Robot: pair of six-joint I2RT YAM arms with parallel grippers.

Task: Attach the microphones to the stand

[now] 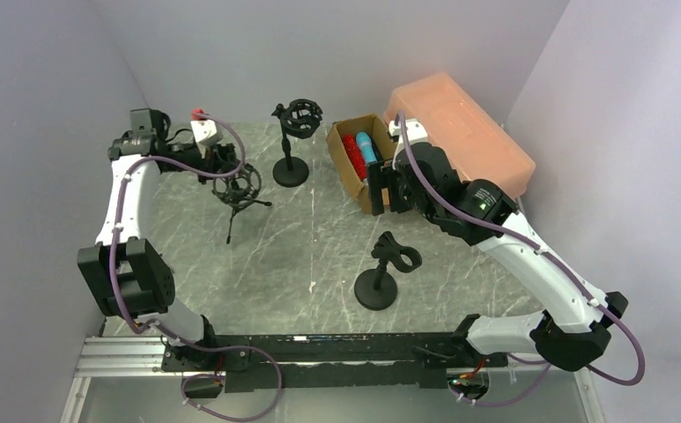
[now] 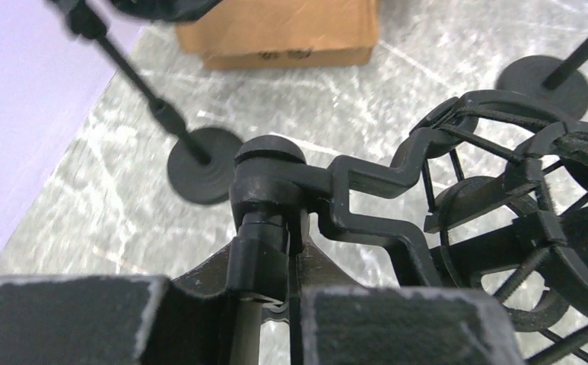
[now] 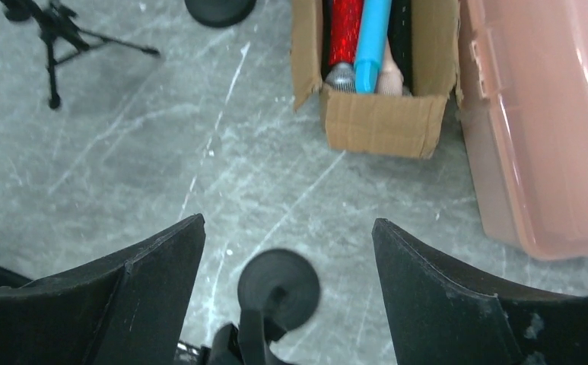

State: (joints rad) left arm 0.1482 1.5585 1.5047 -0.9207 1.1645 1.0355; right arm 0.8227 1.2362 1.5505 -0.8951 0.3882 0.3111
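Note:
Several microphones lie in an open cardboard box (image 1: 359, 172): a glittery red one (image 3: 345, 34), a light blue one (image 3: 371, 42), a peach one (image 3: 389, 74) and a black one (image 3: 402, 34). My left gripper (image 2: 275, 304) is shut on the post (image 2: 262, 251) of the tripod stand (image 1: 238, 189), just under its black shock mount (image 2: 519, 220). My right gripper (image 3: 287, 224) is open and empty beside the box, above the round-base clip stand (image 3: 279, 289). In the top view, that gripper (image 1: 388, 189) sits at the box's near end.
A second shock-mount stand (image 1: 292, 145) on a round base stands at the back centre. The clip stand (image 1: 385, 278) is at the front centre. A pink plastic bin (image 1: 464, 132) lies along the right wall behind the box.

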